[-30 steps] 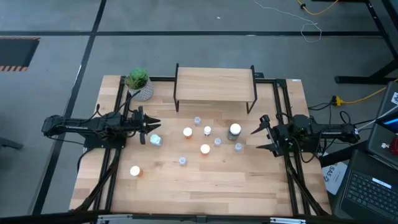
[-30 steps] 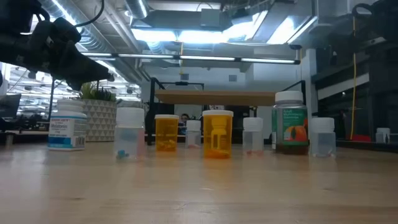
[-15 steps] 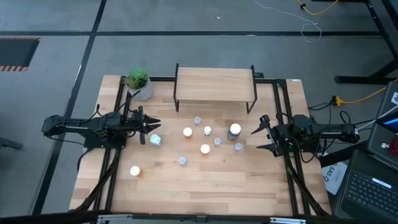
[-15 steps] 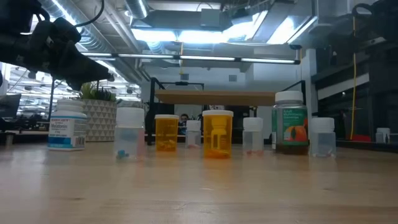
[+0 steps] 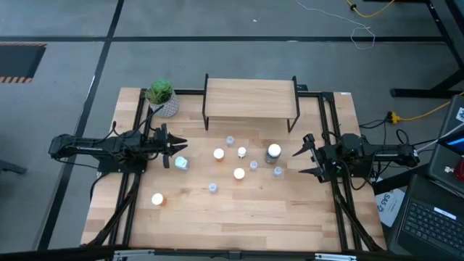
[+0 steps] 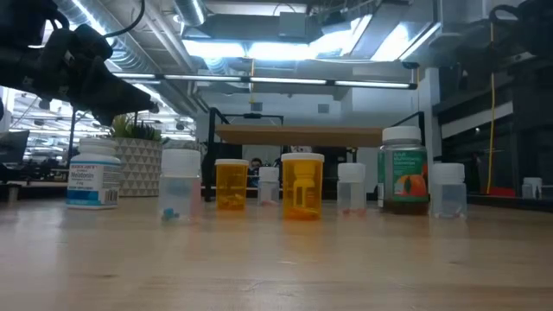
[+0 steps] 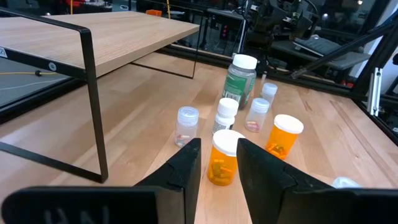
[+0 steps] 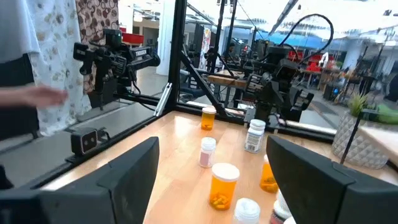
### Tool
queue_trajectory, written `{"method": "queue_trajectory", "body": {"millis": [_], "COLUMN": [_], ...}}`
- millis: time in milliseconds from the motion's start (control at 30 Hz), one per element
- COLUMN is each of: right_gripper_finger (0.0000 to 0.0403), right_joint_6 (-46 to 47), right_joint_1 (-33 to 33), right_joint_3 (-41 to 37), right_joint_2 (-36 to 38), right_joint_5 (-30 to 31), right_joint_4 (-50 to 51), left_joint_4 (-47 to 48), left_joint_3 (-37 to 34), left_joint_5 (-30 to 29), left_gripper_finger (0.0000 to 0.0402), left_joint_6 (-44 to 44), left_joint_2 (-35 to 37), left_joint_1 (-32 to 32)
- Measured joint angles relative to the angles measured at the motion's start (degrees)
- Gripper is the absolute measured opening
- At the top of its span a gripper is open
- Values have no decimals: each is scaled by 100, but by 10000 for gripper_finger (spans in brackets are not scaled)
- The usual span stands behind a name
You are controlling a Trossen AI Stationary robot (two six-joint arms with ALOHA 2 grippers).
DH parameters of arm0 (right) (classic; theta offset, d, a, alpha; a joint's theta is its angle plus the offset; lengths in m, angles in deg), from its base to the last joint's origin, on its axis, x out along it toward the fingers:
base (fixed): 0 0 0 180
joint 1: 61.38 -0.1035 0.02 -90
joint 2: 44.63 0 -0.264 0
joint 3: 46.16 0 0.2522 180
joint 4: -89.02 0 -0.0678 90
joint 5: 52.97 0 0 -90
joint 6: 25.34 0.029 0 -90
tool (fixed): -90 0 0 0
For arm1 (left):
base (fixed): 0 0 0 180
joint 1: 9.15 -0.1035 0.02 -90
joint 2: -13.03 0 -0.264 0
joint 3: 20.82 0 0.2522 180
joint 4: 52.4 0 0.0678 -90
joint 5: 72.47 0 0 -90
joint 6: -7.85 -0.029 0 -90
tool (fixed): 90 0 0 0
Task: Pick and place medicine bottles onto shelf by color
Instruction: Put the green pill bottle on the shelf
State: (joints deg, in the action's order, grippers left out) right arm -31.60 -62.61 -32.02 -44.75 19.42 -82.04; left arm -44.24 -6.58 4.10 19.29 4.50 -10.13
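Observation:
Several medicine bottles stand upright on their bases on the wooden table in front of the shelf [image 5: 250, 98]. They are a white one [image 5: 181, 164], orange ones [image 5: 238, 173] [image 5: 157, 199], small clear ones [image 5: 212, 188] and a larger greenish one [image 5: 273, 151]. My left gripper [image 5: 176, 151] is open and empty at the table's left, just beside the white bottle. In the left wrist view an orange bottle [image 7: 224, 158] shows beyond my left gripper's [image 7: 219, 162] fingers. My right gripper [image 5: 300, 161] is wide open and empty at the table's right, right of the greenish bottle.
A green plant in a white pot [image 5: 162, 96] stands at the far left, beside the shelf. Black rails [image 5: 138, 181] run along both table sides. A laptop [image 5: 435, 217] sits off the table's right. A person's hand [image 8: 25, 62] shows beyond the table's front.

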Motion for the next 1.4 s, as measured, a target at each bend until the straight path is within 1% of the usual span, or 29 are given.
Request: {"method": "queue_trajectory", "body": {"millis": [100, 267, 433, 533, 633, 733, 800, 867, 967, 1067, 1133, 1200, 1333, 1400], "right_gripper_finger": [299, 299, 299, 299, 299, 299, 299, 299, 299, 299, 299, 299, 299, 299], "right_joint_6": [57, 628, 1341, 1985, 2431, 2525, 2356, 2073, 1605, 1189, 1108, 1145, 1540, 1845], "right_joint_1": [0, 0, -2, -2, -14, -68, -95, -103, -103, -103, -104, -107, -103, -101], "right_joint_3": [-2, -1, -2, -1, 0, 7, 160, 498, 1226, 2151, 2814, 3437, 4574, 4980], "right_joint_2": [2, 0, 2, -4, -127, -414, -666, -950, -1466, -2029, -2427, -2881, -3821, -4256], "right_joint_5": [0, 0, 21, 417, 501, 559, 604, 599, 565, 514, 628, 1015, 2000, 2258], "right_joint_4": [0, -109, -770, -1180, -1179, -1383, -1443, -1495, -1477, -945, -176, 838, 3295, 4296], "left_joint_4": [-2, 0, 0, -2, -2, -1, 0, 0, 0, -1, -2, -3, -4, -4], "left_joint_3": [-1, 1, 1, 1, 0, -1, 0, 1, -1, 0, 1, 1, 1, -1], "left_joint_5": [2, 0, 2, 1, 2, 1, 2, 2, 2, 2, 0, 2, 0, 0], "left_gripper_finger": [98, 98, 98, 98, 98, 98, 98, 98, 98, 98, 98, 98, 98, 98], "left_joint_6": [0, 0, 0, 0, 0, 0, 0, 0, 0, 0, 0, 0, 0, 0], "left_joint_2": [0, 1, 2, 0, 1, 1, 2, 0, 0, 1, 0, 1, 2, 0], "left_joint_1": [-1, -1, 0, 0, 0, 1, -1, 1, 1, 0, 0, 1, -1, -1]}}
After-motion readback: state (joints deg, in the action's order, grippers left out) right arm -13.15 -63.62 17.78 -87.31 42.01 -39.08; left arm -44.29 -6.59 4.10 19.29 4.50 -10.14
